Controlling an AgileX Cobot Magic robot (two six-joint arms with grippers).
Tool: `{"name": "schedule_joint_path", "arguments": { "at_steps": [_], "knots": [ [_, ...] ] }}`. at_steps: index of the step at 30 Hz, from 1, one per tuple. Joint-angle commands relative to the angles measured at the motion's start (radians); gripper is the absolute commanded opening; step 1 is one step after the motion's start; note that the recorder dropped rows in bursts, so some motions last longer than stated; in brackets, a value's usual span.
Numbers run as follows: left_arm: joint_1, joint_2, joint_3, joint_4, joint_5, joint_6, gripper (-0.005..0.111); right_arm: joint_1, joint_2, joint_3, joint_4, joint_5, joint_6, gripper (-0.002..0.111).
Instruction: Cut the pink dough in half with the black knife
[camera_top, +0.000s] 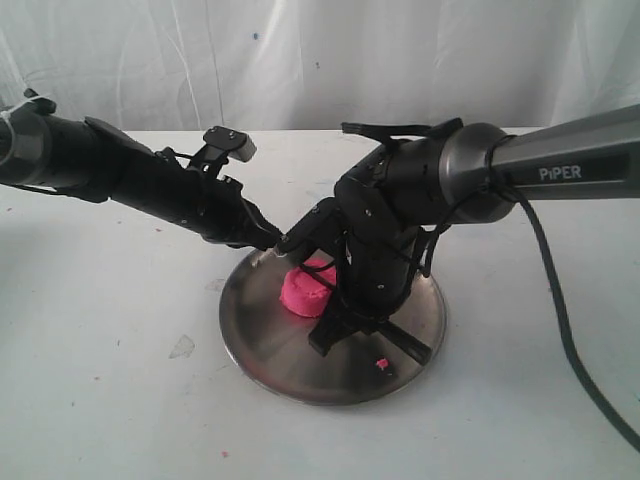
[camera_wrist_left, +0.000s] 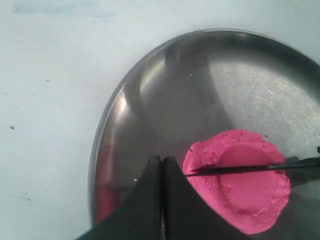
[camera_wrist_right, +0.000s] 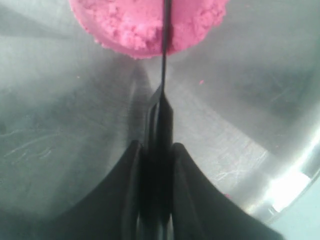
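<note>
The pink dough is a round dimpled lump on the steel plate. My right gripper is shut on the handle of the black knife. The thin blade lies across the middle of the dough and is pressed into its top, with its point near the dough's rim. In the right wrist view the blade enters the dough straight ahead of my right gripper. My left gripper is shut on nothing. Its tip is moving low at the plate's back rim, just behind and left of the dough.
A tiny pink crumb lies on the plate near its front right rim, and another speck shows beside the blade. The plate sits on a white table with a white curtain behind. The right arm's cable trails off at right.
</note>
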Motion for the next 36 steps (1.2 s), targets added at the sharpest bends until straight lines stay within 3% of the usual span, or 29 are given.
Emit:
{"name": "schedule_joint_path", "arguments": {
  "at_steps": [1,17,26,36],
  "knots": [
    [-0.001,-0.028,0.005,0.009,0.007,-0.009,0.000,-0.005,0.003,-0.005,0.003,0.010,-0.021,0.000],
    [-0.001,0.067,-0.004,-0.142,0.043,0.064,0.000,-0.005,0.003,-0.005,0.003,0.010,-0.024,0.000],
    [0.001,0.070,-0.067,-0.031,0.108,-0.043,0.000,-0.005,0.003,-0.005,0.003,0.012,-0.024,0.000],
    [-0.001,0.123,-0.068,-0.033,0.130,-0.045,0.000,-0.005,0.003,-0.010,0.003,0.018,-0.025,0.000]
  ]
}}
